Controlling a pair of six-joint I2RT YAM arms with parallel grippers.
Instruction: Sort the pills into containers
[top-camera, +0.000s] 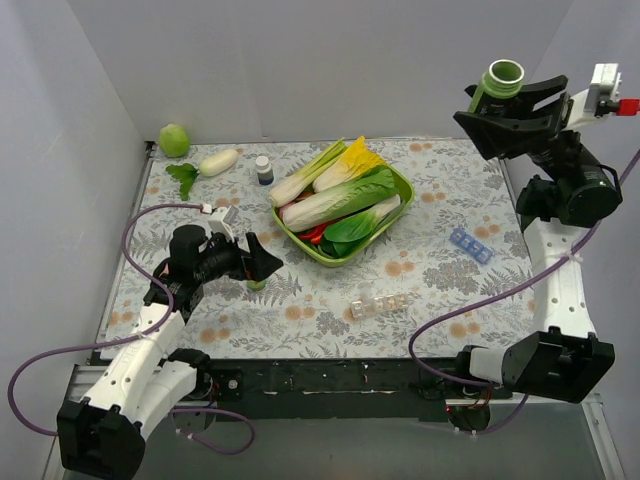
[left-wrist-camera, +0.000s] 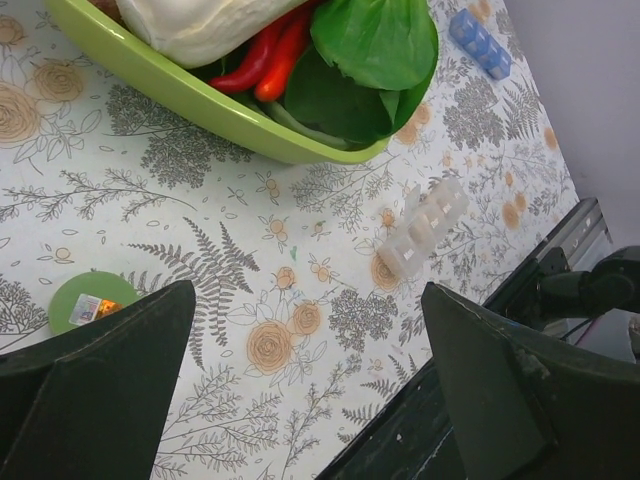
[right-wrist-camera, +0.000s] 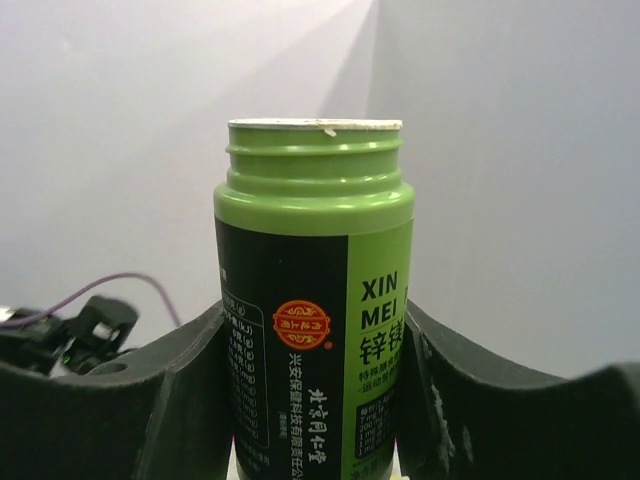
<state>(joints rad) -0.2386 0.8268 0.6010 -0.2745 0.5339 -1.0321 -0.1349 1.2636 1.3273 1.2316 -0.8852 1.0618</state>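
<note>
The clear compartment strip, the containers (top-camera: 380, 303) (left-wrist-camera: 423, 226), lies flat on the floral cloth in front of the bowl. My right gripper (top-camera: 510, 108) (right-wrist-camera: 315, 335) is raised high at the far right, shut on an upright green bottle (top-camera: 503, 78) (right-wrist-camera: 315, 290) whose mouth is uncapped. My left gripper (top-camera: 262, 265) (left-wrist-camera: 305, 400) hovers low over the cloth, open and holding nothing. A round green cap (top-camera: 257, 285) (left-wrist-camera: 88, 303) lies by its left finger, with a small white and orange bit on it. I cannot tell whether that bit is pills.
A green bowl (top-camera: 395, 235) (left-wrist-camera: 200, 95) of vegetables stands mid-table. A blue compartment strip (top-camera: 470, 245) (left-wrist-camera: 481, 42) lies to its right. At the back left are a small white-capped bottle (top-camera: 264, 170), a white radish (top-camera: 218, 161) and a green round fruit (top-camera: 174, 140). The table's near edge (left-wrist-camera: 480, 330) runs close to the strip.
</note>
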